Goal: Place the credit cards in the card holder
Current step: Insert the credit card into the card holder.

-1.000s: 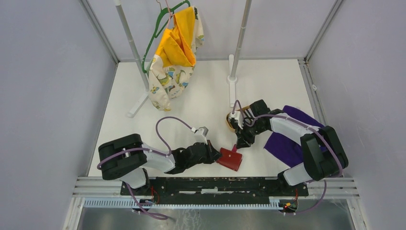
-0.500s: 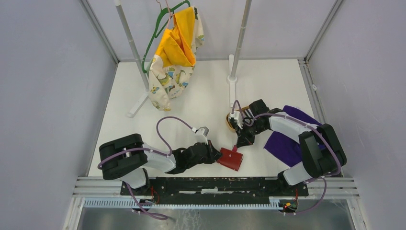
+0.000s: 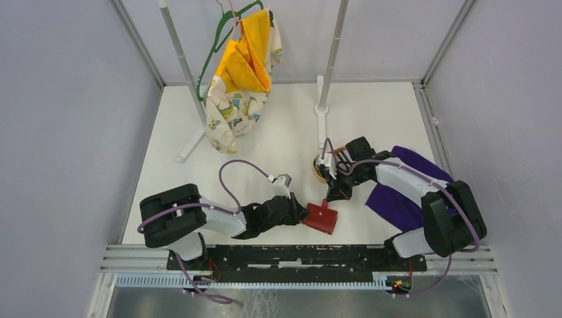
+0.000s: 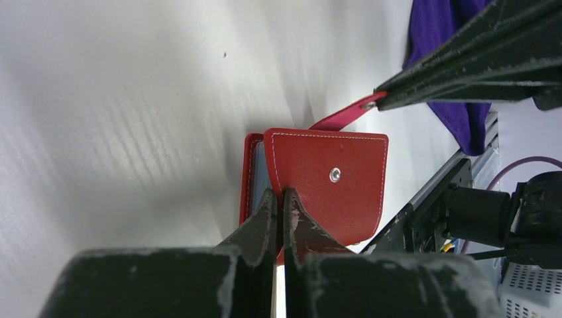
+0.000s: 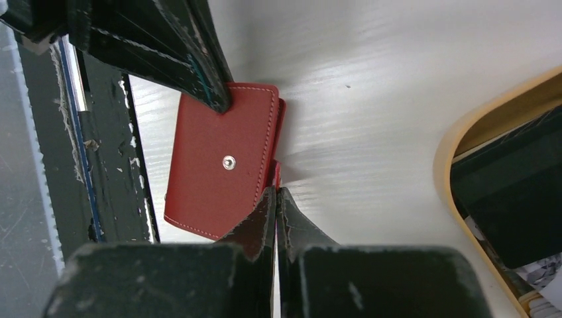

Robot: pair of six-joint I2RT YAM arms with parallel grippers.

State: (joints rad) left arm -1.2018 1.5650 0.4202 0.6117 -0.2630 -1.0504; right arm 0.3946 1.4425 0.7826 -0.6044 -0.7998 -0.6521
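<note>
The dark-red card holder (image 3: pixel 320 218) lies near the table's front edge. It also shows in the left wrist view (image 4: pixel 331 179) and the right wrist view (image 5: pixel 222 165). My left gripper (image 3: pixel 302 213) is shut on the edge of its snap-stud flap (image 4: pixel 279 196). A pale bluish layer (image 4: pixel 259 173) shows under that flap. My right gripper (image 3: pixel 326 199) is shut on the holder's snap tab (image 5: pixel 276 192), which is pulled taut (image 4: pixel 344 118). Credit cards lie in the oval wooden tray (image 5: pixel 457 156): a black one (image 5: pixel 510 192) and printed pale ones (image 5: pixel 545 278).
The wooden tray (image 3: pixel 319 167) sits behind my right wrist, mostly hidden. A purple cloth (image 3: pixel 397 192) lies under the right arm. A clothes rack with a yellow garment (image 3: pixel 242 73) stands at the back. The metal rail (image 3: pixel 298 255) runs along the front edge.
The card holder has shifted slightly away from the front rail, the left gripper still shut on it and the right one now shut too. The arms have barely moved.
</note>
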